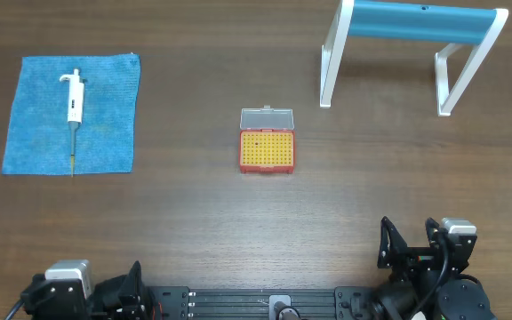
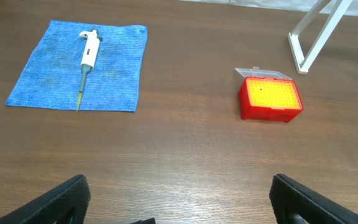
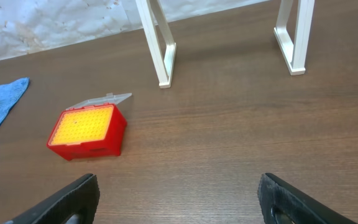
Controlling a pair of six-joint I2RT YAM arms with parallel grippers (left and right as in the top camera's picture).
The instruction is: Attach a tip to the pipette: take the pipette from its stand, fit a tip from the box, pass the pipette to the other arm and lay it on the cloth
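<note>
While the pipette point(image 1: 74, 105) lies on the blue cloth point(image 1: 109, 98) at the top view's upper left, the left gripper point(image 2: 180, 202) and right gripper point(image 3: 178, 198) sit along its bottom edge, well apart from it. Both have their fingers spread wide, holding nothing.

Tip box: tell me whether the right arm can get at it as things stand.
Probably yes. The tip box sits with its lid open on the table, and nothing lies between it and the right gripper, whose fingers are open. The stand is apart from the box.

Place: laboratory | signs — pipette point(image 1: 74, 102), box of tips point(image 1: 267, 153), white-and-blue stand point(image 1: 416, 22)
</note>
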